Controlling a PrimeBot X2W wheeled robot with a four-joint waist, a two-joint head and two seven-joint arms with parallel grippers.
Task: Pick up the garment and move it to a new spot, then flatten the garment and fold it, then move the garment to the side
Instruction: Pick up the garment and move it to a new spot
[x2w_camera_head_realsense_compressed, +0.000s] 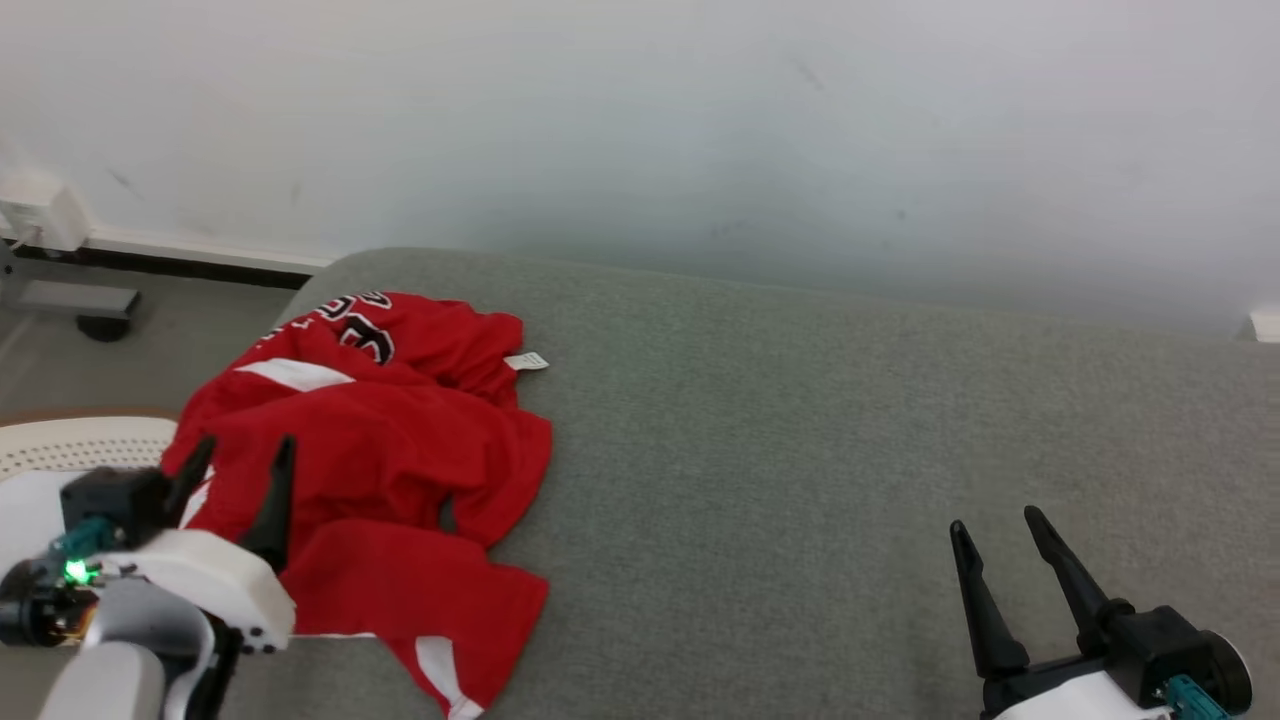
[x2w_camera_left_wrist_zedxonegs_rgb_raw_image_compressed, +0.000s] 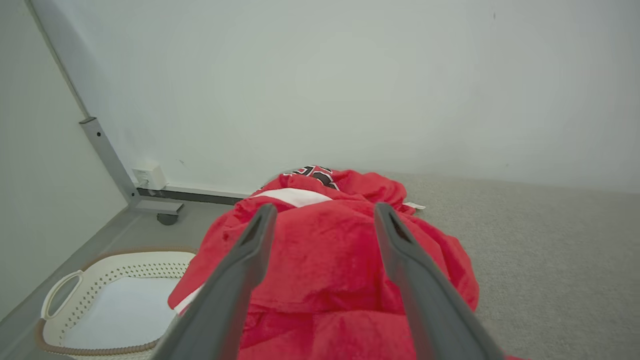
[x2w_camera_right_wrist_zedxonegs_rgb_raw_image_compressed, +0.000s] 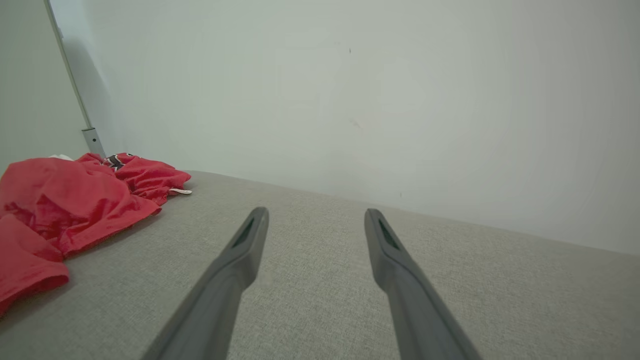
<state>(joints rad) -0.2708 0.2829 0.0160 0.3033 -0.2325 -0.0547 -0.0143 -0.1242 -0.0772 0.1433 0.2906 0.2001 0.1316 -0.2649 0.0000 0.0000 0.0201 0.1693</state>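
Pickup seems to be starting; the left claw (x2w_camera_head_realsense_compressed: 248, 442) is hovering released over the garment (x2w_camera_head_realsense_compressed: 400, 440), needing to drop and clench; the right claw (x2w_camera_head_realsense_compressed: 995, 520) is idling released.

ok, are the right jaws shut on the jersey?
No, the right gripper has jaws open over bare grey fabric surface; the red jersey lies apart.

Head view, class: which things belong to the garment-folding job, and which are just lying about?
Part of the job:
crumpled red garment with white stripes
grey fabric surface beneath it
left gripper, open, over the garment
right gripper, open, over bare surface

Just lying about:
white perforated plastic basket on the floor
grey metal stand foot by the wall
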